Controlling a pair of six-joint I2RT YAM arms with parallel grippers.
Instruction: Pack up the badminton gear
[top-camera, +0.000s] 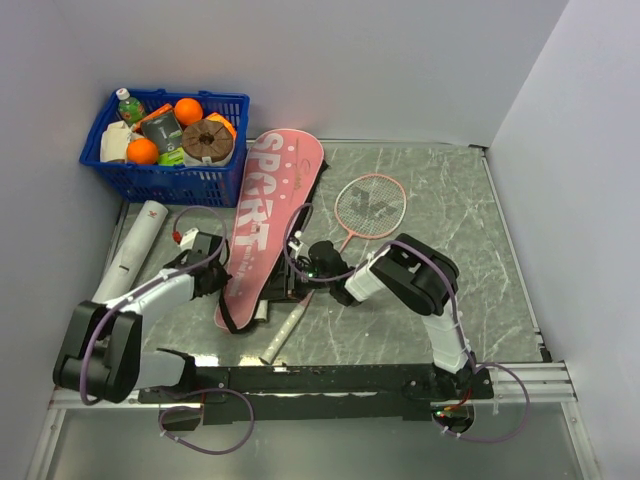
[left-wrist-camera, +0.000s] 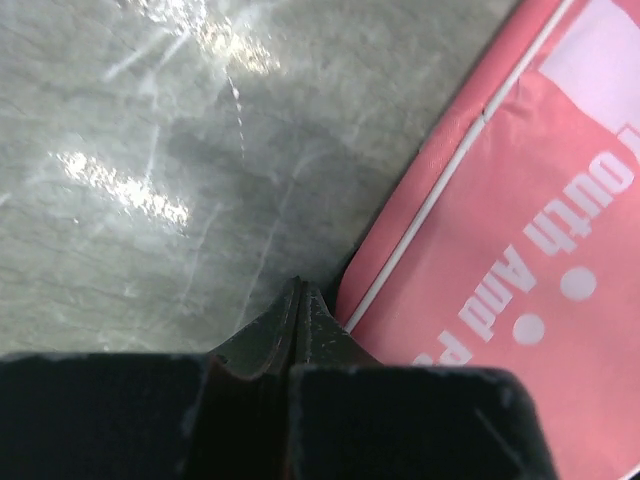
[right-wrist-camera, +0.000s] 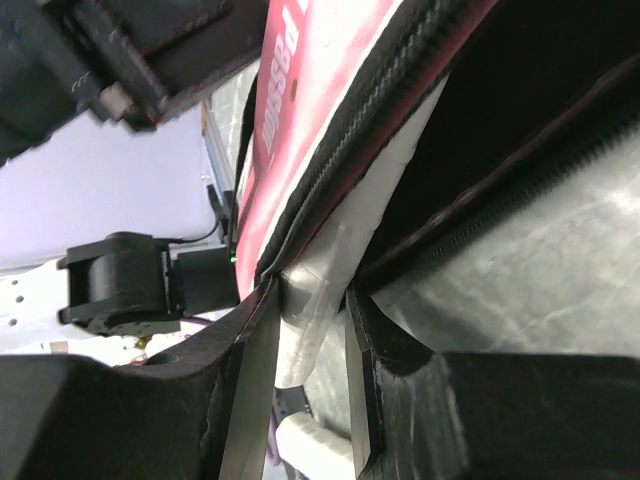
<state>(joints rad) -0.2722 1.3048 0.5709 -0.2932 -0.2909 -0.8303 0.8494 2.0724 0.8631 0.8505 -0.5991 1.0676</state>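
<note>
Two wrist views show you what overhead hides: left gripper (left-wrist-camera: 298, 292) pressed together beside pink racket bag (left-wrist-camera: 520, 200), right gripper (right-wrist-camera: 310, 305) pinching a racket's pale handle; blue basket (top-camera: 150, 183) holds oranges (top-camera: 188, 110).

Both arms are built of rounded black joint housings joined by white to pale grey links. The left arm (top-camera: 150, 293) has a long pale forearm, and the right arm (top-camera: 425, 282) has a pale link rising from its black base (top-camera: 447, 386). Thin lilac cables (top-camera: 215, 420) run from the bases along each arm. A small green light (top-camera: 311, 268) glows on the right wrist. The left claw (left-wrist-camera: 297, 297) has matte black wedge-shaped fingers. The right claw (right-wrist-camera: 310, 300) has black fingers with grey inner faces.
</note>
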